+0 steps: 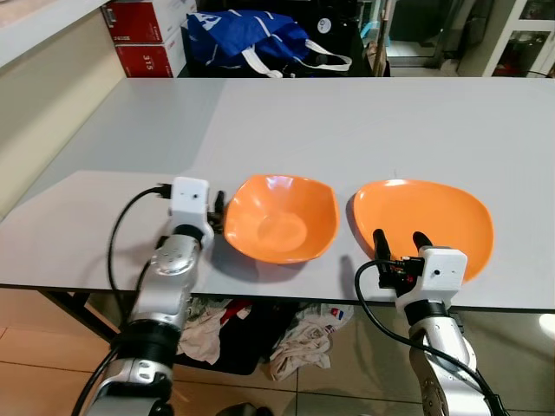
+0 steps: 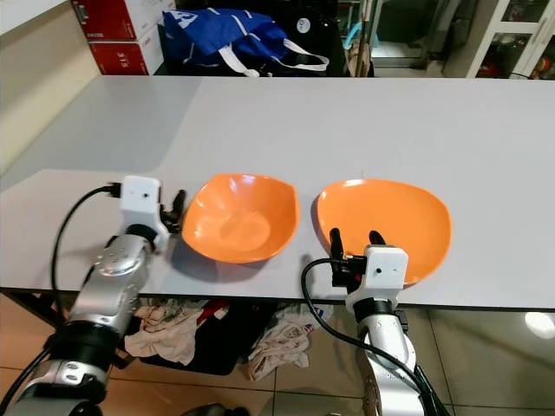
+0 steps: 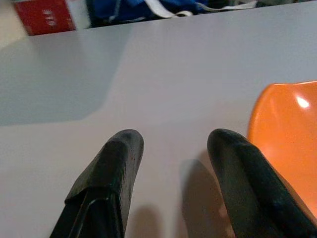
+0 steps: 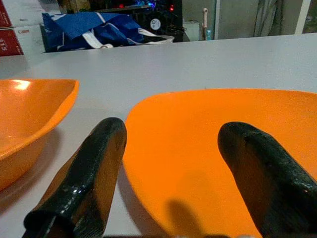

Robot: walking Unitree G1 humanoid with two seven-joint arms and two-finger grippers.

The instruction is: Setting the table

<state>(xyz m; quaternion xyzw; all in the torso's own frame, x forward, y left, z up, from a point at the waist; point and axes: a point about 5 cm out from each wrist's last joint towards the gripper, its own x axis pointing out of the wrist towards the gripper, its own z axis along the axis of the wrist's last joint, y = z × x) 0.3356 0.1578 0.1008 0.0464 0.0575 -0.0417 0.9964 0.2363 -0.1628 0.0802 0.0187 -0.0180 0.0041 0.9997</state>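
Sitting near the table's (image 1: 364,130) front edge, the orange bowl (image 1: 279,218) and orange plate (image 1: 425,217) lie side by side, apart. Left tool (image 3: 173,163), fingers apart, flanks the bowl; right tool (image 4: 171,163), fingers apart, overhangs the plate's near rim. Open tabletop stretches behind.

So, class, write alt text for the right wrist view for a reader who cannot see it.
Two open black fingers of the right gripper reach over the near rim of an orange plate on a grey table. An orange bowl sits beside the plate.

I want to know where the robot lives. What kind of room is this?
Probably a lived-in home room, maybe a dining spot: a long grey table with an orange bowl and orange plate, and a blue bag behind.
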